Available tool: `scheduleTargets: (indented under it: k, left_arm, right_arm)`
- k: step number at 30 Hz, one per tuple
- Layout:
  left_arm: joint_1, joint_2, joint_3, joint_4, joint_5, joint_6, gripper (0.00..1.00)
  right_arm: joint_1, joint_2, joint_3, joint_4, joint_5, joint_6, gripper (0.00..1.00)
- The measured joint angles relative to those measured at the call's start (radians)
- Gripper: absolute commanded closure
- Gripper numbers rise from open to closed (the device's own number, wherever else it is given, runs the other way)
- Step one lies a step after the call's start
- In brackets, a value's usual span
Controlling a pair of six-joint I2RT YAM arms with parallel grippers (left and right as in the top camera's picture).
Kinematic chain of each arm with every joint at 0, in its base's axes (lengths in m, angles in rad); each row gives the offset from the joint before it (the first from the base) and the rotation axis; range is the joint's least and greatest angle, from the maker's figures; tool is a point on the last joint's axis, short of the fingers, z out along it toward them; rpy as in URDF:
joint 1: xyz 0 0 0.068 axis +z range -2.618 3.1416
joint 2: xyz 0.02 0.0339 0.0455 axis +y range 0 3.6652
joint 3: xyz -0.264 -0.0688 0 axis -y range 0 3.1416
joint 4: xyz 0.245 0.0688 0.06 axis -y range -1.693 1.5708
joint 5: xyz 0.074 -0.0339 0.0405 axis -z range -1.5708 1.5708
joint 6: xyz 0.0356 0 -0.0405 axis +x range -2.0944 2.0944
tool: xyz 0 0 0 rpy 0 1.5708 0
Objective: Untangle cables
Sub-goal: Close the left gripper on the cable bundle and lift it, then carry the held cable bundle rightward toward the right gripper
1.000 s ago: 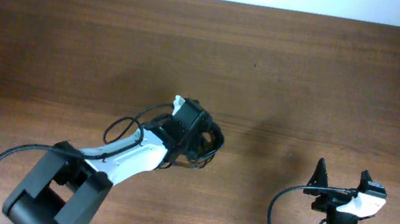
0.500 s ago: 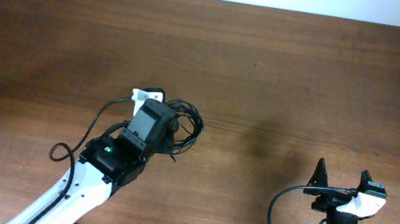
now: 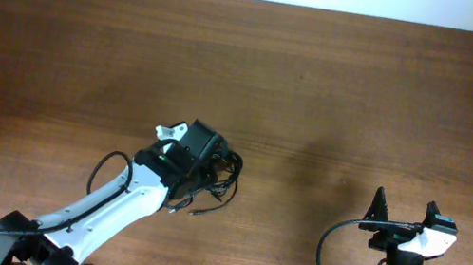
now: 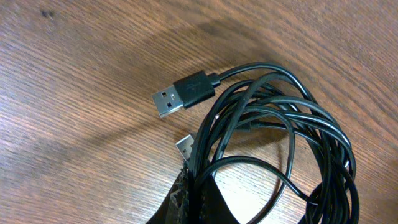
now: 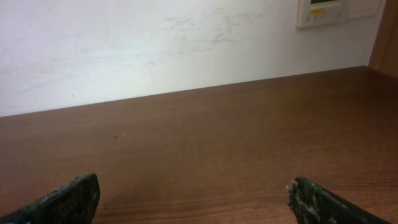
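The cables (image 3: 219, 176) are a small bundle of thin black looped cords on the wooden table, left of centre. In the left wrist view the bundle (image 4: 280, 124) shows a black USB plug (image 4: 183, 93) and a second small plug end (image 4: 185, 147) lying on the wood. My left gripper (image 3: 204, 168) sits over the bundle; its jaws (image 4: 199, 198) are closed on a few strands of the cables. My right gripper (image 3: 403, 209) is at the lower right, far from the bundle, with its jaws wide apart and nothing between them (image 5: 193, 196).
The brown wooden table (image 3: 341, 83) stretches to a white wall at the back. A thick black wire (image 3: 327, 254) loops beside the right arm's base. A wall panel (image 5: 329, 11) shows in the right wrist view.
My left arm swung left with the bundle, then back right and slightly down. The cables moved with it. The right arm has not moved.
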Motion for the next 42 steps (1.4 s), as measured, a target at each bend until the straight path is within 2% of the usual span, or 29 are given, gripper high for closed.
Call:
scheduleTargets:
  k: [7,9,12,17,21,23,26,29,32,38,42]
  left_arm:
    - [-0.053,0.0,0.0,0.0,0.006,-0.019,1.0]
    - [-0.053,-0.003,0.018,-0.034,0.008,0.014,1.0]
    - [-0.053,-0.093,0.085,-0.072,0.014,0.067,1.0]
    - [-0.053,-0.278,0.093,-0.072,0.014,0.082,1.0]
    - [-0.053,-0.308,0.093,-0.072,0.014,0.082,1.0]
    - [-0.053,-0.308,0.093,-0.072,0.022,0.045,1.0]
    - [-0.053,-0.308,0.093,-0.072,0.064,-0.092,1.0]
    - [-0.053,-0.308,0.093,-0.087,0.097,-0.153,1.0]
    - [-0.053,-0.308,0.093,-0.094,0.097,-0.16,1.0]
    - [-0.055,-0.308,0.094,-0.116,0.102,-0.102,1.0]
    - [-0.15,-0.308,0.094,-0.1,0.109,-0.099,1.0]
  right_arm:
    - [0.0,0.0,0.0,0.0,0.0,-0.001,0.02]
    - [0.0,0.0,0.0,0.0,0.0,0.0,0.01]
    - [0.0,0.0,0.0,0.0,0.0,0.001,0.02]
    - [0.0,0.0,0.0,0.0,0.0,0.0,0.02]
    - [0.0,0.0,0.0,0.0,0.0,0.0,0.02]
    - [0.0,0.0,0.0,0.0,0.0,0.0,0.02]
    - [0.0,0.0,0.0,0.0,0.0,0.0,0.02]
    - [0.0,0.0,0.0,0.0,0.0,0.0,0.02]
    - [0.0,0.0,0.0,0.0,0.0,0.0,0.02]
    - [0.0,0.0,0.0,0.0,0.0,0.0,0.02]
    - [0.0,0.0,0.0,0.0,0.0,0.0,0.02]
